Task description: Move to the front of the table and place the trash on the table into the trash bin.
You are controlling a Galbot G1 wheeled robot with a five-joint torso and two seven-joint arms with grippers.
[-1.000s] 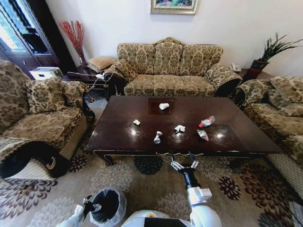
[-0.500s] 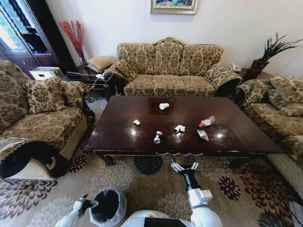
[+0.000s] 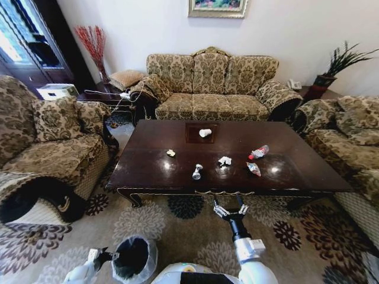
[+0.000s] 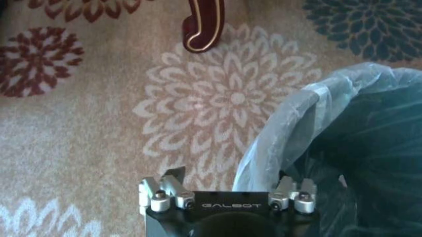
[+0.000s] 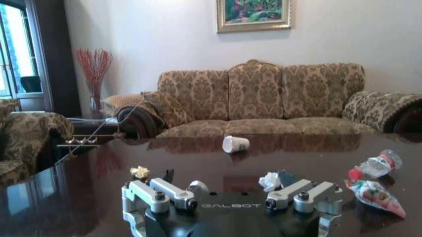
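The right gripper (image 3: pixel 231 208) hangs just short of the near edge of the table (image 3: pixel 296 177), its jaws spread wide and holding nothing. From its wrist camera the same gripper (image 5: pixel 231 190) looks level across the glossy surface (image 5: pixel 79 177) at the trash.

Taking the table as landmark: the crumpled white wad (image 3: pixel 224 160) lies towards the near edge and almost straight ahead of the right gripper, with a small grey piece (image 3: pixel 196 172) just to the left of it and closer still to the edge. A yellowish scrap (image 3: pixel 170 152) sits farther left. The colourful wrapper (image 3: pixel 253 168) and the clear bottle with the red label (image 3: pixel 258 152) lie to the right of the wad, close to each other. The white paper cup (image 3: pixel 205 133) lies on its side on the inlay panel towards the far edge.

The left gripper (image 3: pixel 103 257) is low on the carpet side of the table, right beside the trash bin (image 3: pixel 137 259). In its wrist view the left gripper (image 4: pixel 228 190) has its jaws open, one on either side of the bag-lined rim (image 4: pixel 290 118), not clamped.

The approach looks done and no piece is picked yet. The next move calls for closing the left gripper on the rim of the bin.
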